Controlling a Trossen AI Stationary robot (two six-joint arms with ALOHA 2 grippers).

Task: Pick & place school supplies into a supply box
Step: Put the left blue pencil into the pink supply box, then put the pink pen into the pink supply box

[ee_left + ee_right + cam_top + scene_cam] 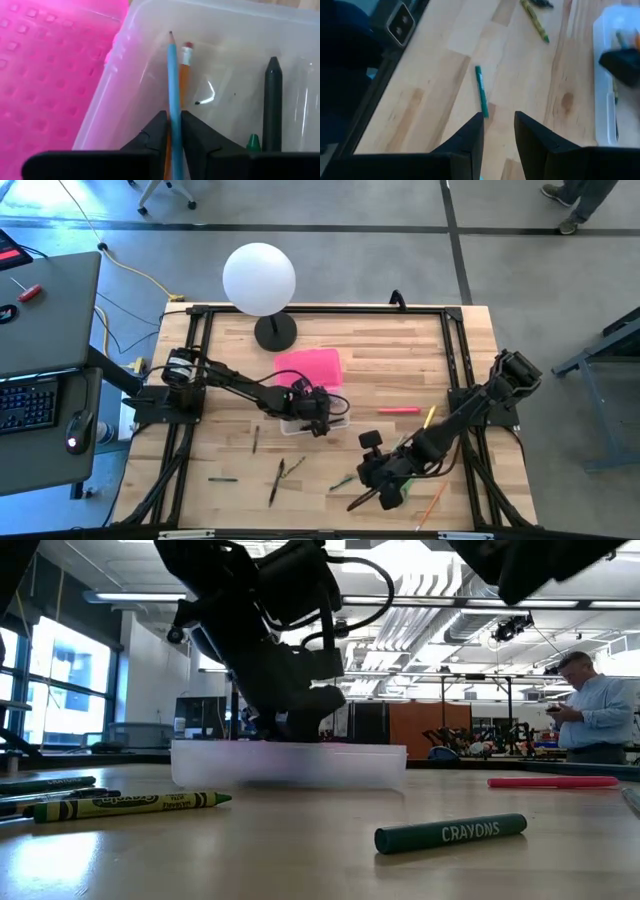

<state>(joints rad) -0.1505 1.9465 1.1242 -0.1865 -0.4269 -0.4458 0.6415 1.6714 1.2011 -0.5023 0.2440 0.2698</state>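
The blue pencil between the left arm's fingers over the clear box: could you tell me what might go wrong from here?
1. The blue pencil sits between the left gripper fingers, tip toward the box wall; it may drop across the orange pencil and black crayon.
2. The left gripper is low in the supply box, so lifting could nudge it.

pencils in box, lid beside it

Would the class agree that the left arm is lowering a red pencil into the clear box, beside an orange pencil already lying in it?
Not quite: the pencil is blue, not red. The left wrist view shows the blue pencil between the jaws of the left gripper, over the clear box, with the orange pencil lying in the box beside it.
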